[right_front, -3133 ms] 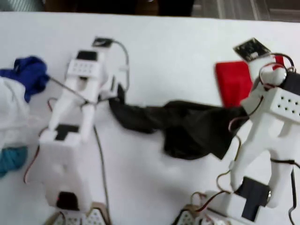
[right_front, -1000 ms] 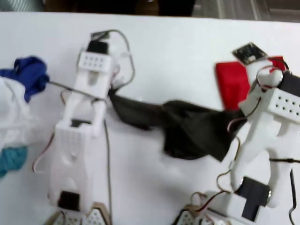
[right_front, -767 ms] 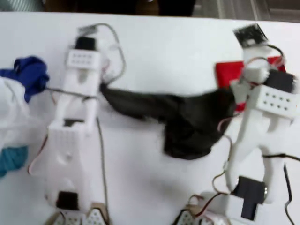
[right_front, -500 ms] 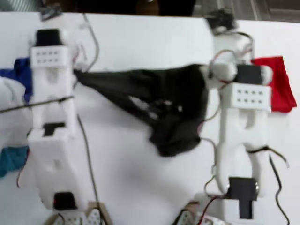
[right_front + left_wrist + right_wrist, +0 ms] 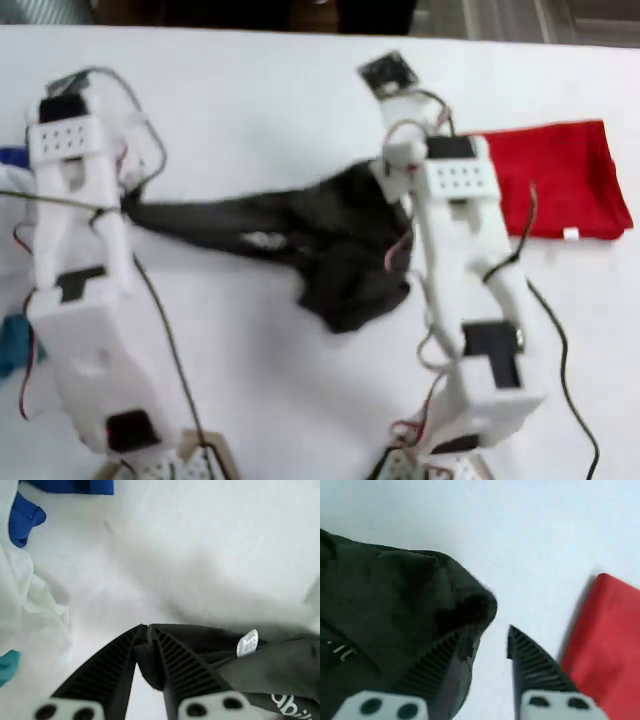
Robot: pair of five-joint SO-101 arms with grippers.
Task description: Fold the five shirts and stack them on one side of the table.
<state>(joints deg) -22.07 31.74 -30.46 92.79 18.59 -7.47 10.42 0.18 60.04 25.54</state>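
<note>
Pinching one end of the black shirt (image 5: pixel 328 232) in our left gripper (image 5: pixel 148 629), we see it stretch lengthwise toward our right gripper (image 5: pixel 484 631), whose jaws stand apart beside its bunched far end.

Left arm (image 5: pixel 75 250) stretched forward from base. Left gripper (image 5: pixel 146 630) clamped tight on a fold of the dark shirt (image 5: pixel 280 672). Right arm (image 5: pixel 465 260) stretched forward. Right gripper (image 5: pixel 485 632) jaws parted, one jaw touching the shirt.
</note>
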